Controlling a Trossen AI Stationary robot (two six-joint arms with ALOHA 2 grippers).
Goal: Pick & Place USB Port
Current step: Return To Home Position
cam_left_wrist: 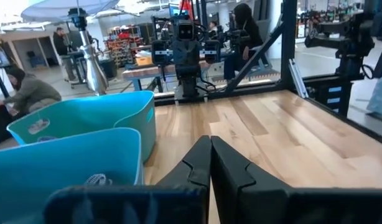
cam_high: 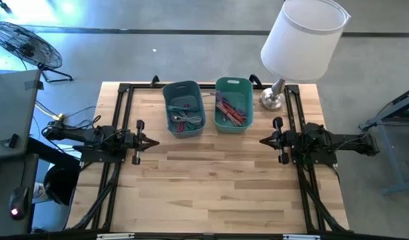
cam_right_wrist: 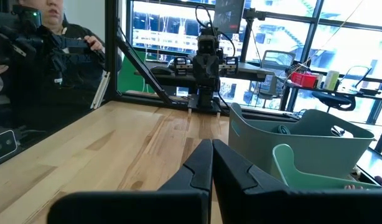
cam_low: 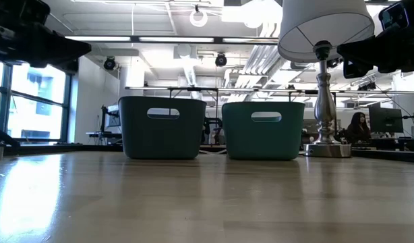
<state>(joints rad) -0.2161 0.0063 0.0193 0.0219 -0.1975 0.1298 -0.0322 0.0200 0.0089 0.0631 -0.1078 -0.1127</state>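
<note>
Two bins stand side by side at the table's far middle. The blue bin [cam_high: 184, 109] holds grey cables and a small red piece; the green bin [cam_high: 234, 105] holds several red and orange cables. Which of these is the USB port I cannot tell. My left gripper [cam_high: 155, 142] is shut and empty at the table's left edge, pointing level toward the middle. My right gripper [cam_high: 262, 140] is shut and empty at the right edge, facing it. In the left wrist view my left gripper [cam_left_wrist: 210, 144] has its fingertips together, and so does my right gripper [cam_right_wrist: 212, 147] in its own wrist view.
A lamp with a white shade [cam_high: 303, 37] and a metal base [cam_high: 272, 100] stands at the far right corner, beside the green bin. Bare wood [cam_high: 211, 180] fills the table's middle and near half. People sit at desks in the room beyond the table.
</note>
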